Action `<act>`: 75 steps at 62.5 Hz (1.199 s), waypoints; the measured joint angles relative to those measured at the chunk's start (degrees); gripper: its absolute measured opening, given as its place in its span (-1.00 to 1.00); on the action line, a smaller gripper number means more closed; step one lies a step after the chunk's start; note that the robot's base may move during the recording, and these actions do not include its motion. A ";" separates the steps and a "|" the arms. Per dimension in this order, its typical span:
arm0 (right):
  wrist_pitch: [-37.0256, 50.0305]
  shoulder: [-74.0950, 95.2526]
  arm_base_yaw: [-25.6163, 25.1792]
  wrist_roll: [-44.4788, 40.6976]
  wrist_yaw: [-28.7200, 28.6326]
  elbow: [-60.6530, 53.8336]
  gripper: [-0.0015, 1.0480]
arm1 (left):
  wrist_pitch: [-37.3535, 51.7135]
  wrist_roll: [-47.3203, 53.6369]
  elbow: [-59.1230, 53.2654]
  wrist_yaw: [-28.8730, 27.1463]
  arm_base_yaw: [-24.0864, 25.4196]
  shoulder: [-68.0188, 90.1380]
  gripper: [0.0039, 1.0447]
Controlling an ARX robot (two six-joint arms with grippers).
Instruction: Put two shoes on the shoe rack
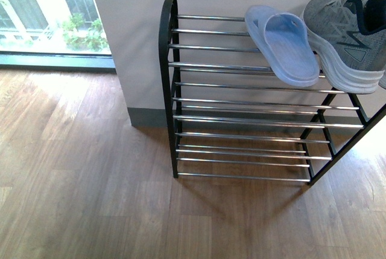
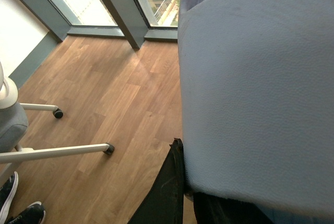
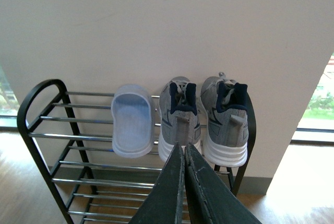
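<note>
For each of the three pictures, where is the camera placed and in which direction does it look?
Front view: on the robot's body, looking down at the shoe rack by the wall; no arm shows.
Left wrist view: on the left wrist, looking past the held sandal to the wood floor and a chair base; left gripper partly visible.
Right wrist view: on the right wrist, facing the rack; shut right gripper shows.
Shared by front and right wrist views: the racked sandal and grey sneakers.

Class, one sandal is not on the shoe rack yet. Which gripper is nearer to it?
Left. The left gripper holds that sandal between its jaws. The right gripper, jaws shut, points at the shoe rack, where the other sandal sits beside grey sneakers.
</note>
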 joint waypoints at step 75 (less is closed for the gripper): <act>-12.94 -12.70 0.00 0.00 -0.20 0.00 0.54 | 0.00 0.00 -0.02 -0.02 0.15 -0.04 -0.97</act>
